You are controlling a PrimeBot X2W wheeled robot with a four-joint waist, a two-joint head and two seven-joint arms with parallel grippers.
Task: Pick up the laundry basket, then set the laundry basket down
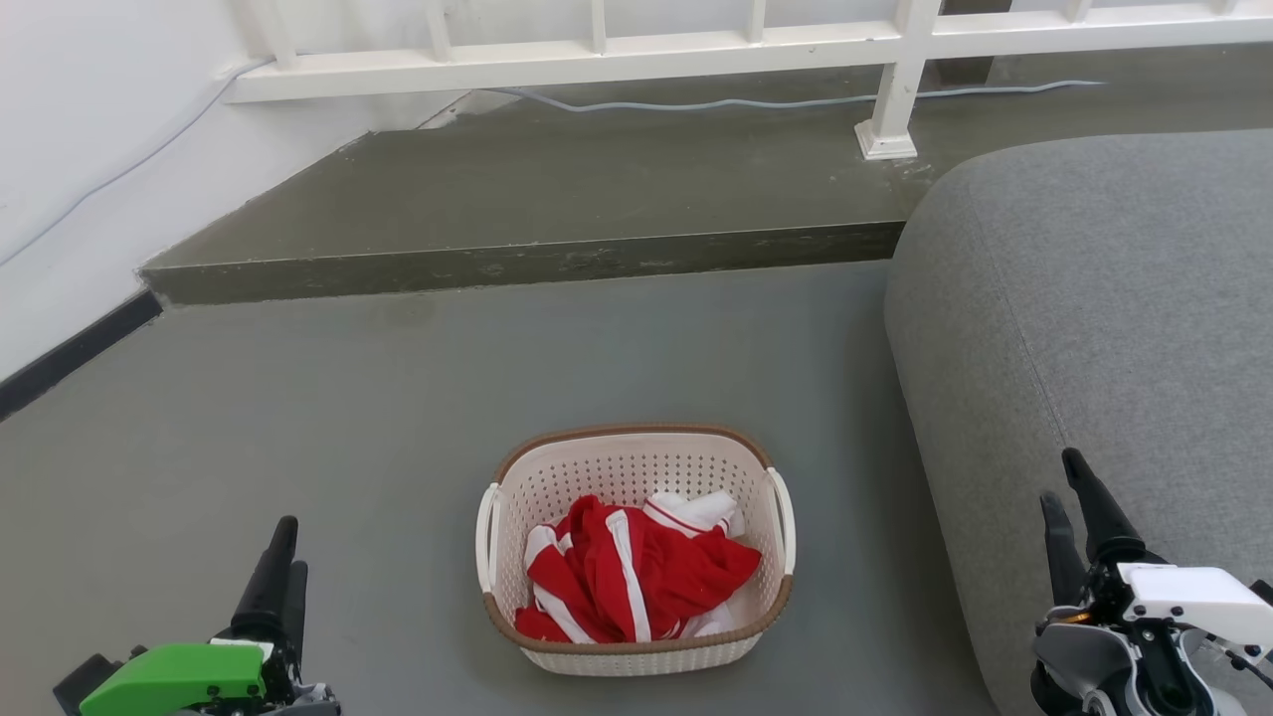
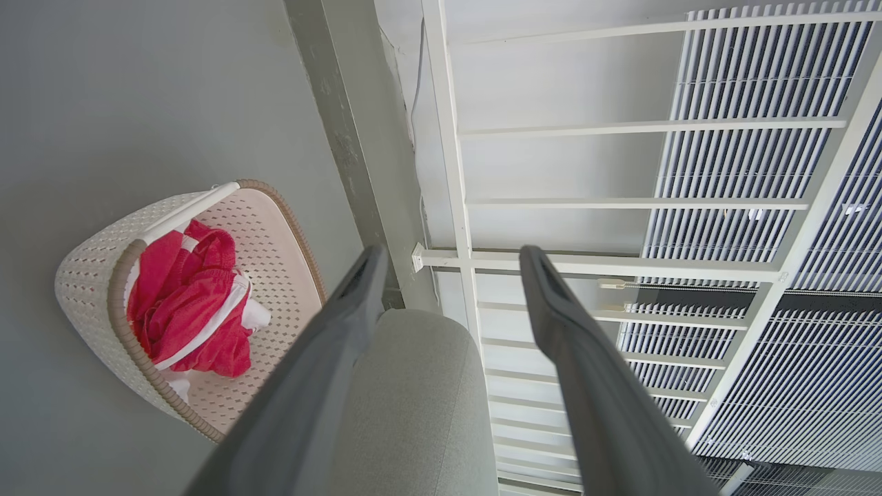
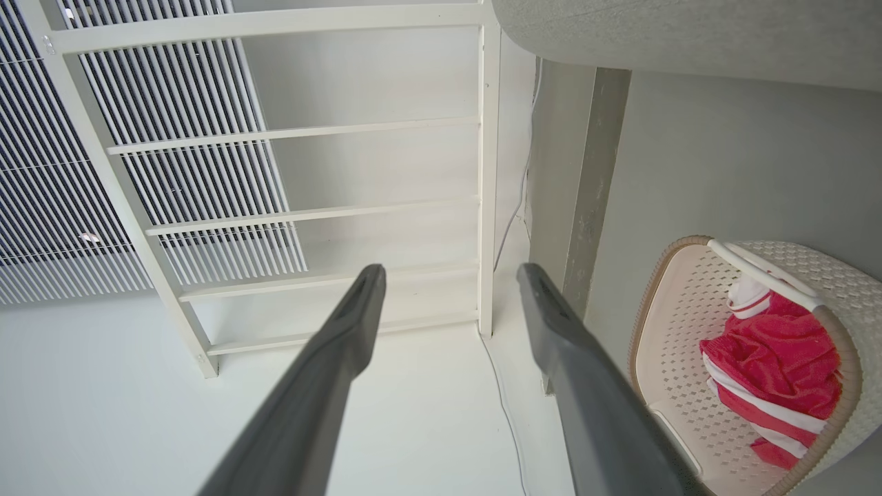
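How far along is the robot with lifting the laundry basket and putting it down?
Done: nothing visible; the laundry basket stands on the floor, red and white clothes inside. In hand: the left gripper and right gripper are open on either side, touching neither handle. Remaining: grasp, lift, set down.

The grey floor (image 1: 398, 398) meets a low concrete step (image 1: 597, 189) at the back, where a white railing (image 1: 696, 48) stands and a pale cable (image 1: 776, 102) runs along it. A grey upholstered sofa (image 1: 1094, 298) is at the right. A crumpled red garment (image 1: 636, 572) with white stripes lies left of it.
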